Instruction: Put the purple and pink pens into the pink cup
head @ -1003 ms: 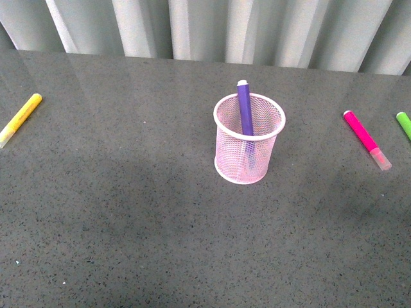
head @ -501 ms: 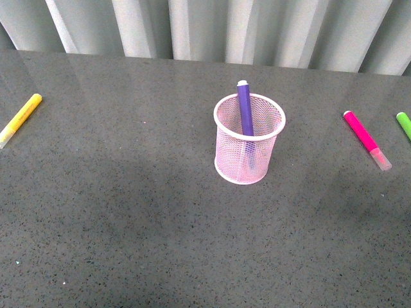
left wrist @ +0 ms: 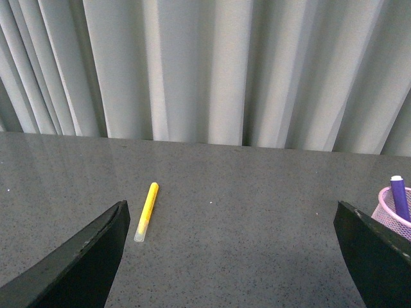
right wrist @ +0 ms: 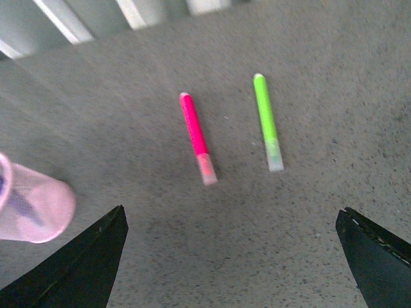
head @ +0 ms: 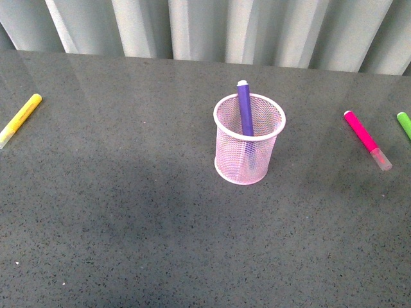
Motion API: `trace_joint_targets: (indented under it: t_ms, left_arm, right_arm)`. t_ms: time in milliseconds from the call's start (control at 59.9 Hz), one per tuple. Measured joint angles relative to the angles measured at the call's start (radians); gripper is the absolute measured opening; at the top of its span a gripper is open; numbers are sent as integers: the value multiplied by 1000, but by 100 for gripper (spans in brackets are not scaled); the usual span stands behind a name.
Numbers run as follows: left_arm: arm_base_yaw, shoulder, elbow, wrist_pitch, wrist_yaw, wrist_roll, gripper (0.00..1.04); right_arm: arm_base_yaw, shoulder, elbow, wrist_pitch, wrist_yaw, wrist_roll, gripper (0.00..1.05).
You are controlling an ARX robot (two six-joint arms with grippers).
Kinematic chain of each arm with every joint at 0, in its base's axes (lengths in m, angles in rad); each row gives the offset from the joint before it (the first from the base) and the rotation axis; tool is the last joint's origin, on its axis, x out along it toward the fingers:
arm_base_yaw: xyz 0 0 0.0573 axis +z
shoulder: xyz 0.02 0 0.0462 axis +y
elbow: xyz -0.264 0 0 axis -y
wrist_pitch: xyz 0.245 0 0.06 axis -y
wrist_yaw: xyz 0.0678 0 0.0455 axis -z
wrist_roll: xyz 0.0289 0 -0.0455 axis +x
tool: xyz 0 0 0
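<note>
At the centre of the front frame the pink cup (head: 231, 157) stands upright on the dark bench (head: 128, 224). The purple pen (head: 244, 106) is inside it, leaning on the far rim with its end poking above. Near the right edge of that frame the pink pen (head: 363, 136) lies flat on the bench, well apart from the cup, its whitish cap toward the lower right. The green marker (head: 404, 124) lies just beyond it, cut by the frame edge. At the left edge lies the yellow marker (head: 21, 117). The left pincer (left wrist: 231, 208) is spread wide and holds nothing. The right pincer (right wrist: 231, 210) is also wide and empty, above the bench near the pink pen and green marker.
</note>
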Motion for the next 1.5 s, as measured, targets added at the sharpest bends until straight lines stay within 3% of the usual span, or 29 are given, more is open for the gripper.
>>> trace_joint_targets:
  t_ms: [501,1504]
  left_arm:
    - [0,0,0,0,0,0,98]
    - [0,0,0,0,0,0,98]
  right_arm:
    - [125,418,361,-109,-10,-49,98]
    - [130,821,729,-202,38,-68,98]
